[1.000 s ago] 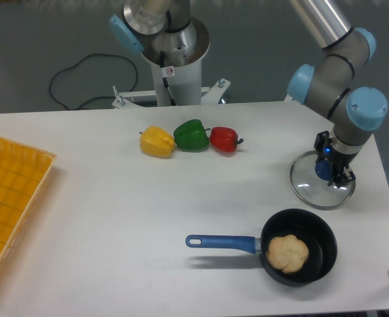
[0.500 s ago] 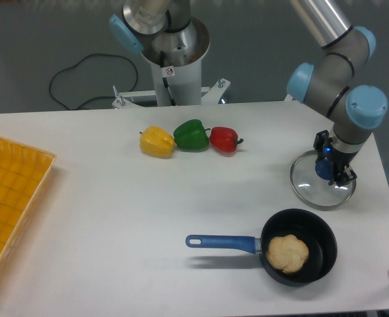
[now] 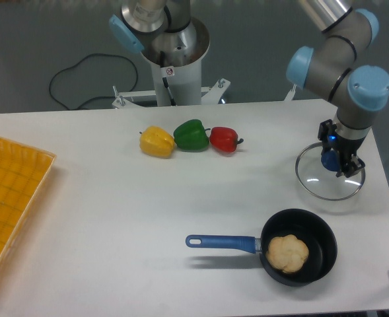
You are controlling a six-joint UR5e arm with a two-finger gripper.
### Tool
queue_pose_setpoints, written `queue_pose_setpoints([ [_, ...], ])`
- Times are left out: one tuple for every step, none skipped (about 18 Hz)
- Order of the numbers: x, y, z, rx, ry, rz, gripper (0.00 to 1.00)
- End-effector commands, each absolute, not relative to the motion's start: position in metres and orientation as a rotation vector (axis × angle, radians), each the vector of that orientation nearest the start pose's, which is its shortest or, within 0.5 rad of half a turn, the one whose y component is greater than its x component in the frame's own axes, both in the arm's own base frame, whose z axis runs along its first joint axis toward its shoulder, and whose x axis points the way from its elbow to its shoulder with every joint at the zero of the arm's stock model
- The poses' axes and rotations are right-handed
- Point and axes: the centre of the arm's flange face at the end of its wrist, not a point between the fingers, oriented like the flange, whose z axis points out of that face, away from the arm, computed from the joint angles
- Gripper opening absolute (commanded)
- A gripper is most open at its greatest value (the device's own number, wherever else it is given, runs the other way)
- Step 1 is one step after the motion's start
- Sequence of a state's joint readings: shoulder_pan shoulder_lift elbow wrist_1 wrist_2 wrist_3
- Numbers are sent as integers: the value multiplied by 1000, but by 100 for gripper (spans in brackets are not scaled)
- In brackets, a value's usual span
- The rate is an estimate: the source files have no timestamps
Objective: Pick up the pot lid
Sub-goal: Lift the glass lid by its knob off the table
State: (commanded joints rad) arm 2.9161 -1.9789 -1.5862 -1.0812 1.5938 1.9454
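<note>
Black and grey, one claw (image 3: pixel 337 149) reaches down at the right of the frame, on the end of one grey robot arm (image 3: pixel 313 23) with blue caps that comes in from the upper right. Its two fingers are closed around the blue knob (image 3: pixel 329 160) of the one pot lid (image 3: pixel 323 186). The lid, a round clear disc with a thin rim, hangs from the claw in the right part of the frame, just above the white surface (image 3: pixel 115 218).

Nearer the viewer, at the lower right, sits one black pan (image 3: pixel 326 259), open at the top. Its one blue handle (image 3: pixel 217 242) points toward the left of the frame, with a shadow below it. Inside the pan, toward its left side, lies one pale tan, lumpy piece (image 3: pixel 287 253); what it is, I cannot tell.

Up and to the left of the lid, around the upper middle, three peppers lie in a loose row: one yellow (image 3: pixel 156 142), one green (image 3: pixel 191 136) and one red (image 3: pixel 224 140), the green between the other two.

Farther out, one yellow-orange crate (image 3: pixel 16 188) is cut off by the left edge. One black cable (image 3: pixel 82 58) curves across the upper left, near some grey, black and blue machine parts (image 3: pixel 127 34) at the top.
</note>
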Motion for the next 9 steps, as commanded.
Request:
queue_pose_setpoints([
  [-585,268,306,-3040,886,85,57],
  [-584,267,313,-3047,860,66,57],
  [-584,267,318,-3047,858,49,57],
  [-584,267,323,-3048,856,44,57],
  [-584,267,328,-3049,853,49,57],
  [-584,267,329,-3050,848,49,57],
  [-583,267,333,-3053,837,52,57],
  [-583,267,336,-3057,823,45,57],
  [-583,268,339,-3060,811,38,57],
])
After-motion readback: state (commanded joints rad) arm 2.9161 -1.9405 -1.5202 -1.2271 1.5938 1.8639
